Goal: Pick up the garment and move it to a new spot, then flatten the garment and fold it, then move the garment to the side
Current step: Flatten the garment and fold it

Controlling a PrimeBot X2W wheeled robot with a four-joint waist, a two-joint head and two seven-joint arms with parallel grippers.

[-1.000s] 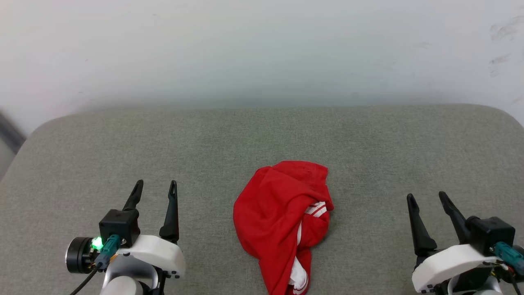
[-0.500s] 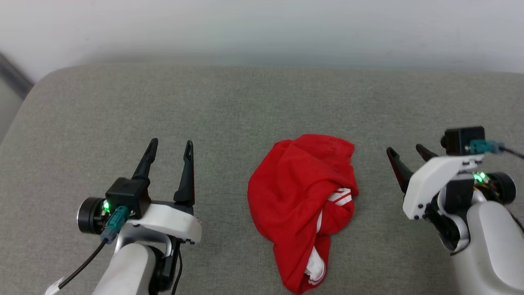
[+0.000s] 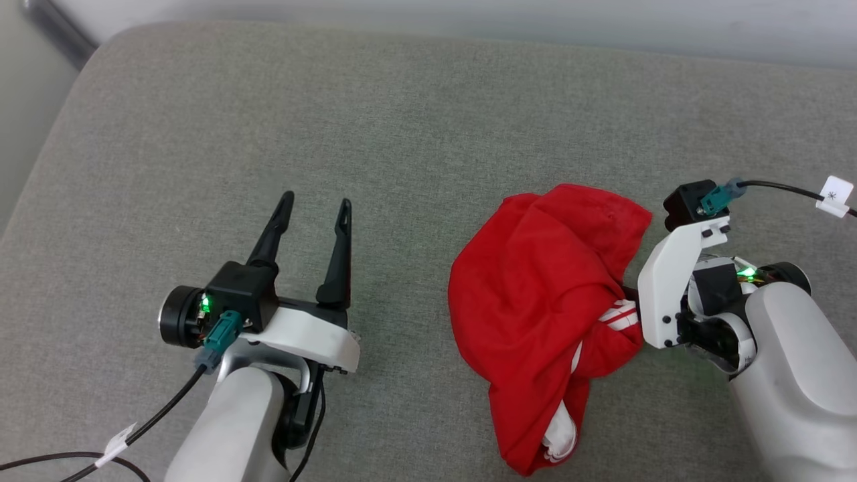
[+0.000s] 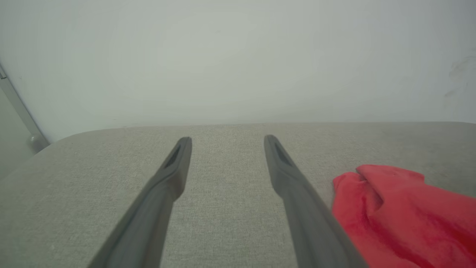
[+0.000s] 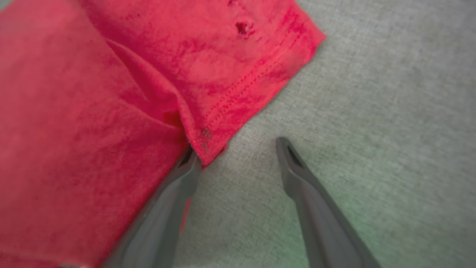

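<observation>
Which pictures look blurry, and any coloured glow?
Right wrist view: the shirt and the right gripper's fingers are soft, with a green tint on the cushion; left wrist view: the left gripper's fingers blur toward the bottom edge; head view: sharp.

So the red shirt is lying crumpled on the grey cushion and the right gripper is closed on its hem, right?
Not quite. The right gripper is open: the right wrist view shows its fingers apart, one at the hem of the red shirt. The shirt does lie crumpled on the grey cushion.
</observation>
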